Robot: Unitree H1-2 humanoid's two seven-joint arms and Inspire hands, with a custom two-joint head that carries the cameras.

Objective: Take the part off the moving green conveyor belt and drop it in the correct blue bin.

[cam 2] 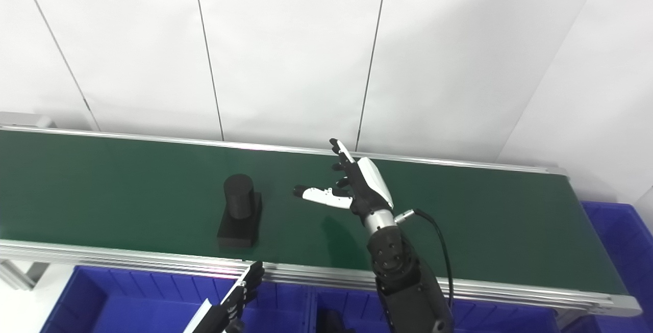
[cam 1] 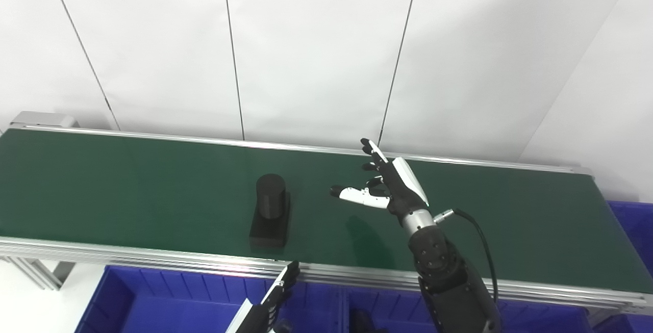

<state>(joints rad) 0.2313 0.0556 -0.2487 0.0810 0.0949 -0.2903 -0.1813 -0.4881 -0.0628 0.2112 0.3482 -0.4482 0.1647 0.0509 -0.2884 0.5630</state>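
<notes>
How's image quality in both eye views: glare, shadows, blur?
Left eye view: sharp; the black part, a cylinder on a rectangular base, loses surface detail against the dark green conveyor belt; the open right hand casts a soft shadow on the belt below it. Right eye view: bright streaks on the belt's aluminium front rail; the left hand is cut by the bottom edge.

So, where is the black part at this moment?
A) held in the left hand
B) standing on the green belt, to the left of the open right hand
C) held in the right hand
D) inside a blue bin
B: the black part stands on the green belt, apart from the open right hand, which holds nothing.
</notes>
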